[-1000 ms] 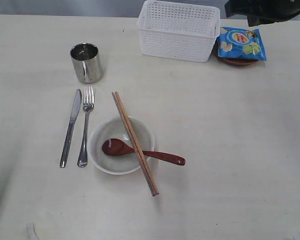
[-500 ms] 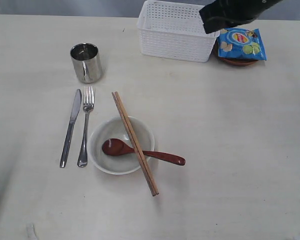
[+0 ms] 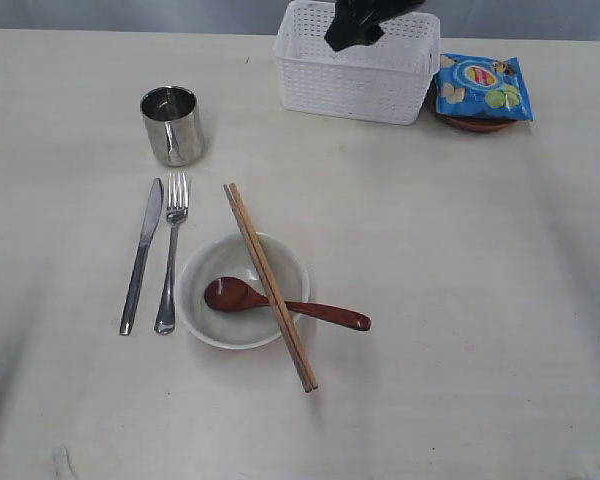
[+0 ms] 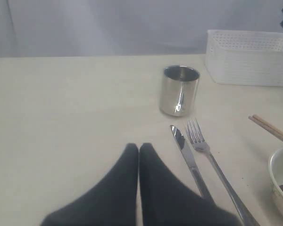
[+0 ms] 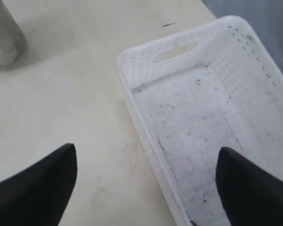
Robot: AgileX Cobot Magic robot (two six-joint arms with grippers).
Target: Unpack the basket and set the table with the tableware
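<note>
Two chopsticks [image 3: 270,285] slant across the bowl [image 3: 215,262]; right gripper [image 5: 146,150] apart, left gripper [image 4: 139,149] together

Bright even light, faint soft shadows, glare streak on steel cup [image 4: 180,96], left claw [image 4: 138,149] blurred

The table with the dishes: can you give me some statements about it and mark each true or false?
1. The basket is empty. True.
2. The chopsticks lie beside the bowl, not touching it. False: they rest across its rim.
3. The chips packet sits on the brown plate. True.
4. The cup lies on its side. False: it stands upright.
5. The right arm's fingers are pressed together. False: they are spread wide over the basket's edge.
</note>
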